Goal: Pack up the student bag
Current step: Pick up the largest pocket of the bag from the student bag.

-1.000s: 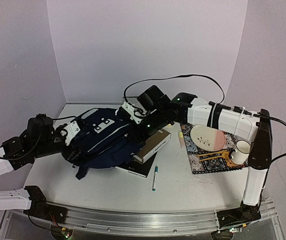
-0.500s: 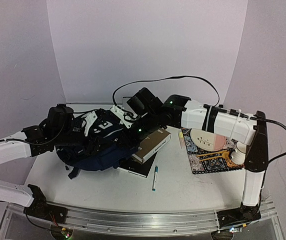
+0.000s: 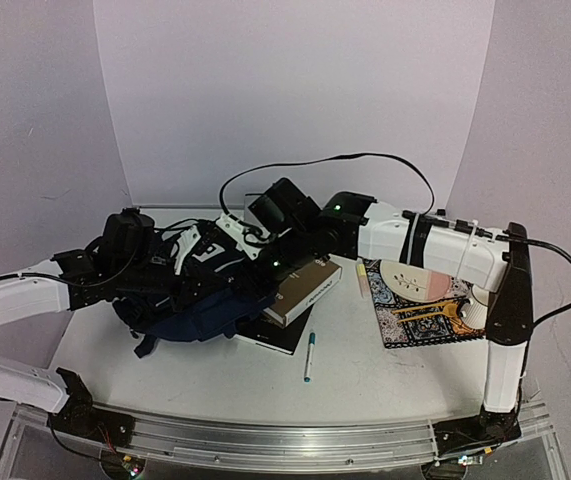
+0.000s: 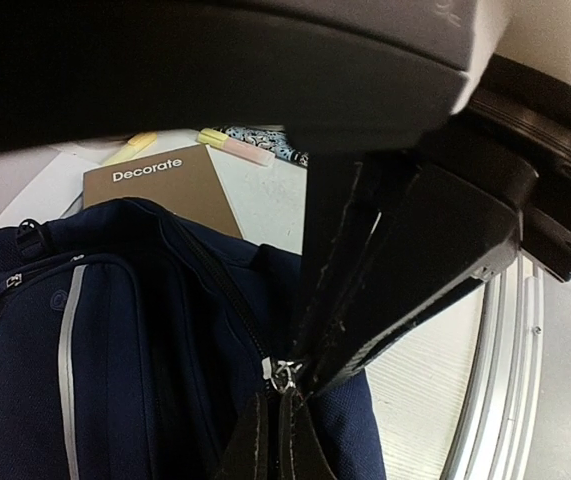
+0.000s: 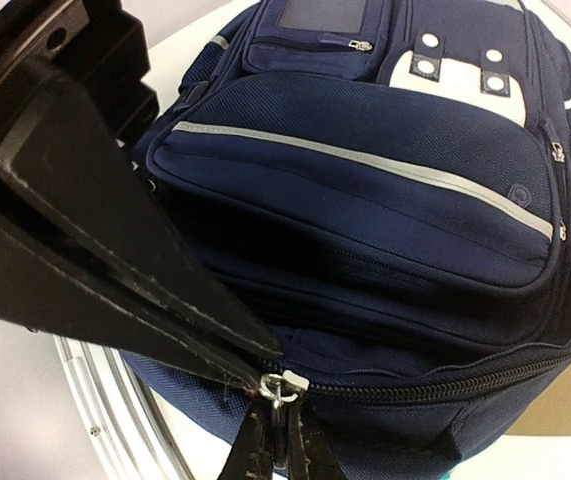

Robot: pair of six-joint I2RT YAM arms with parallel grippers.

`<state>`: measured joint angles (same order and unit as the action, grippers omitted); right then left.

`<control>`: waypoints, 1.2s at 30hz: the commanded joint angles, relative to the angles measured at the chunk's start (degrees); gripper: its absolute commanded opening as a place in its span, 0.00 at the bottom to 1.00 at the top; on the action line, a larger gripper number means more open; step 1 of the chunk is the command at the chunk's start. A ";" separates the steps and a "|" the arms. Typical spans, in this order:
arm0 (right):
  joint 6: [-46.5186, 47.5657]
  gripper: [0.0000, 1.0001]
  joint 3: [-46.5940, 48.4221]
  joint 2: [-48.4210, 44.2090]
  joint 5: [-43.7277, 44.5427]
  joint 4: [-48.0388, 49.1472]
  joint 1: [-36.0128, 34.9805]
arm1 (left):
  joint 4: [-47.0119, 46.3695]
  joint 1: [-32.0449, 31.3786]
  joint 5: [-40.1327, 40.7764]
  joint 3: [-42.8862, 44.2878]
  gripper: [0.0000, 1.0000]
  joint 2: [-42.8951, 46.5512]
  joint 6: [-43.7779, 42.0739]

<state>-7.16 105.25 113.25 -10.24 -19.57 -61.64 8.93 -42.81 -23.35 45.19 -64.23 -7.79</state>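
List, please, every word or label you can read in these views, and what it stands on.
"Decorate": white letters on the cover of the brown book, left wrist view.
Print along that book's side, top view: too small to read.
Round emblem on the front pocket of the student bag: too blurred to read.

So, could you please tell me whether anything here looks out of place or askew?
Nothing is spilled or damaged. The brown book lies crooked across a black notebook beside the student bag, and a teal pen lies loose on the table nearby.
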 commanded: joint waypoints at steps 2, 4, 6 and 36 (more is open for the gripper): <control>1.99 0.00 0.81 -4.04 4.26 2.38 1.43 | 2.86 -0.07 1.12 -0.75 0.00 4.72 -3.58; 2.13 0.00 -0.61 -5.46 5.40 2.35 2.77 | 5.81 -0.08 3.51 -0.51 0.00 5.87 -5.06; 2.29 0.00 -1.97 -6.75 6.28 2.39 4.28 | 9.93 -0.08 6.62 -0.06 0.00 7.38 -6.73; -0.68 0.00 3.79 0.71 -5.46 4.04 2.85 | 23.80 0.00 24.06 5.73 0.62 18.04 -10.87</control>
<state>-7.29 104.44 114.03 -14.35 -17.33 -57.62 36.53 -42.96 5.19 47.15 -44.80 -21.54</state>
